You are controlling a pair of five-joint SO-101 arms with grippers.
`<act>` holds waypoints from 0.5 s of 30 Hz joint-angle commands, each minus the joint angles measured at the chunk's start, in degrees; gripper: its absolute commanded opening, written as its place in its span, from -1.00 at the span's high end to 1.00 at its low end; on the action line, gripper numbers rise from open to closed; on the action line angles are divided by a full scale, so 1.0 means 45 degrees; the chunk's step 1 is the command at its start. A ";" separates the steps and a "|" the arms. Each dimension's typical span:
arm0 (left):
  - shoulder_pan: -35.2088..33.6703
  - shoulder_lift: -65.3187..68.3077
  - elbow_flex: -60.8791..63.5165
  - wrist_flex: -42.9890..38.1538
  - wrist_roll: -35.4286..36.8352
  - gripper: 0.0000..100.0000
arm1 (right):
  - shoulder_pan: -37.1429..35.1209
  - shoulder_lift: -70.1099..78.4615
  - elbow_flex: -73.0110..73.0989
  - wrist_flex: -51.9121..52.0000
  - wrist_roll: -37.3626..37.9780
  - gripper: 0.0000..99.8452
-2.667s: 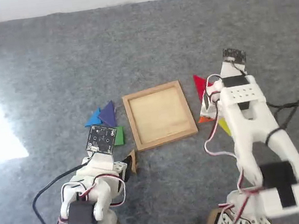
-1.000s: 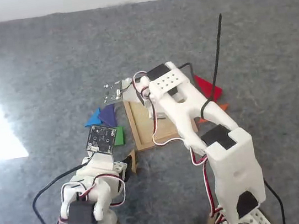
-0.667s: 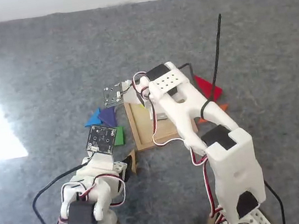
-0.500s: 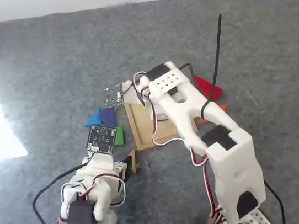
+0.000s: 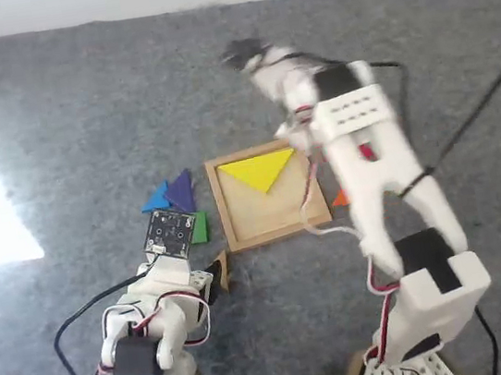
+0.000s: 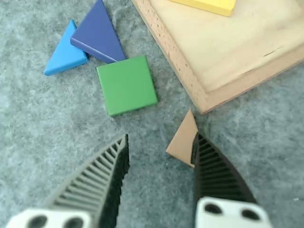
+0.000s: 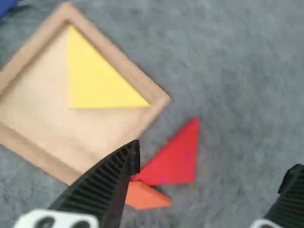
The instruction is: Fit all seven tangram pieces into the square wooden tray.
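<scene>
Square wooden tray (image 5: 271, 233) sits mid-table with one piece in. Nearest the bases, the left gripper (image 6: 160, 137) hangs low, jaws apart and empty, with the tan triangle (image 6: 184, 142) right beside one finger. Next out are the green square (image 6: 126, 84), purple triangle (image 6: 99, 34) and blue triangle (image 6: 64, 51), left of the tray. Inside, the yellow triangle (image 5: 258, 170) lies along the far rim. To the right lie the orange piece (image 7: 142, 195) and red triangle (image 7: 173, 159). Farthest out, the right gripper (image 7: 216, 159) is spread wide, holding nothing.
</scene>
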 commanded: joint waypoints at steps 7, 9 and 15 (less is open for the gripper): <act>0.0059 -0.0274 -0.0068 0.0059 -0.0176 0.59 | 0.2549 0.1201 -0.0703 0.0127 -0.1993 0.11; 0.0059 -0.0274 -0.0068 0.0059 -0.0176 0.59 | 0.2452 0.1670 -0.0879 0.0049 -0.2872 0.11; 0.0059 -0.0274 -0.0068 0.0059 -0.0176 0.59 | 0.2315 0.3429 -0.0860 -0.1377 -0.4904 0.11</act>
